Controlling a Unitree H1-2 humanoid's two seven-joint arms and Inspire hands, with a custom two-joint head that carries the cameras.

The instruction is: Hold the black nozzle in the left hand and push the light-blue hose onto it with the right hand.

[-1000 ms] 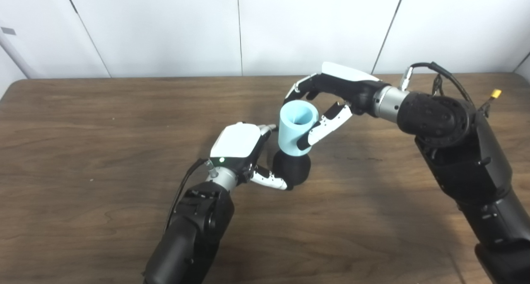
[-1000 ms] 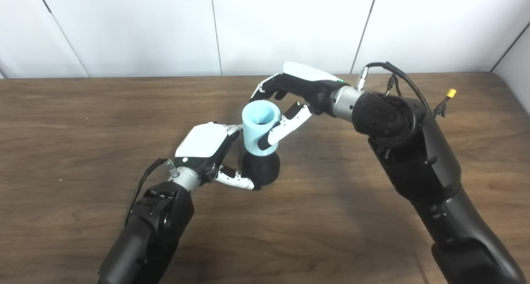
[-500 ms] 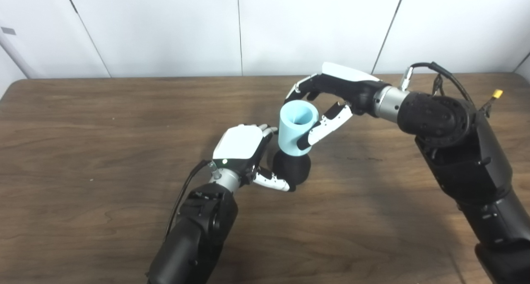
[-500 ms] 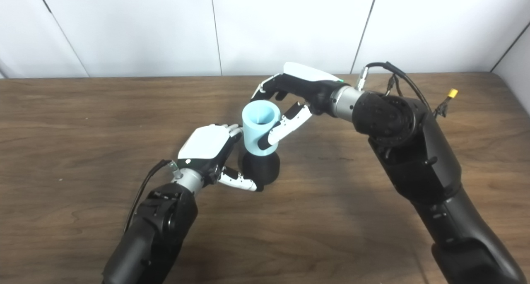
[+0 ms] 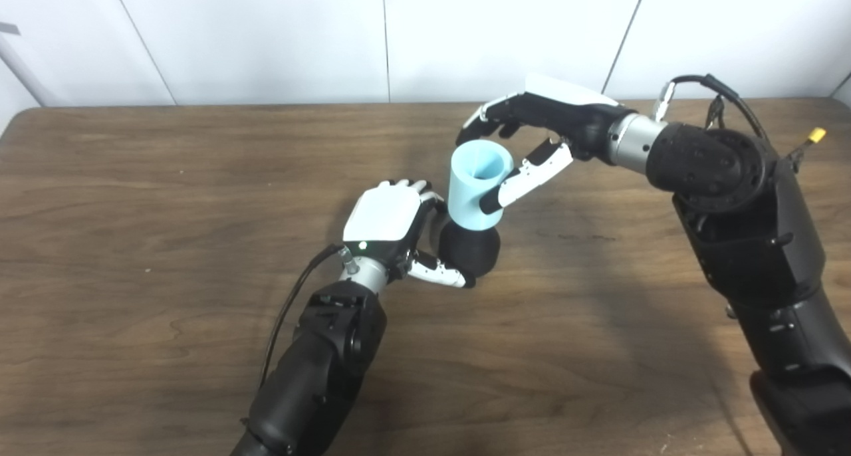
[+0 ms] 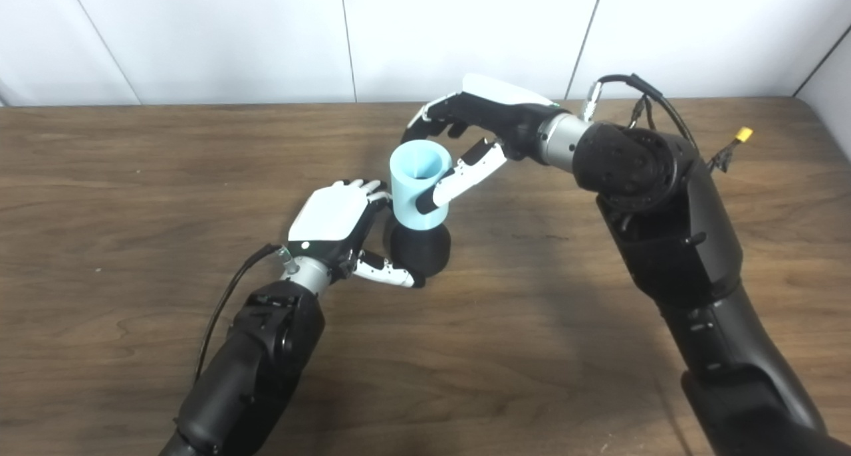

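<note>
The robot's left hand [image 5: 391,225] is open beside the black nozzle [image 5: 469,249], near the middle of the wooden table [image 5: 133,197]. Directly above, the right hand [image 5: 540,133] grips the light-blue hose [image 5: 476,187], thumb pressed on its near side, fingers curled behind the rim. The hose stands upright, open end up, its lower end seated on the nozzle. White wall panels [image 5: 266,37] close the background.

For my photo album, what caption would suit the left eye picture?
Left hand is open beside the black nozzle while the right hand holds the light-blue hose on top.
</note>
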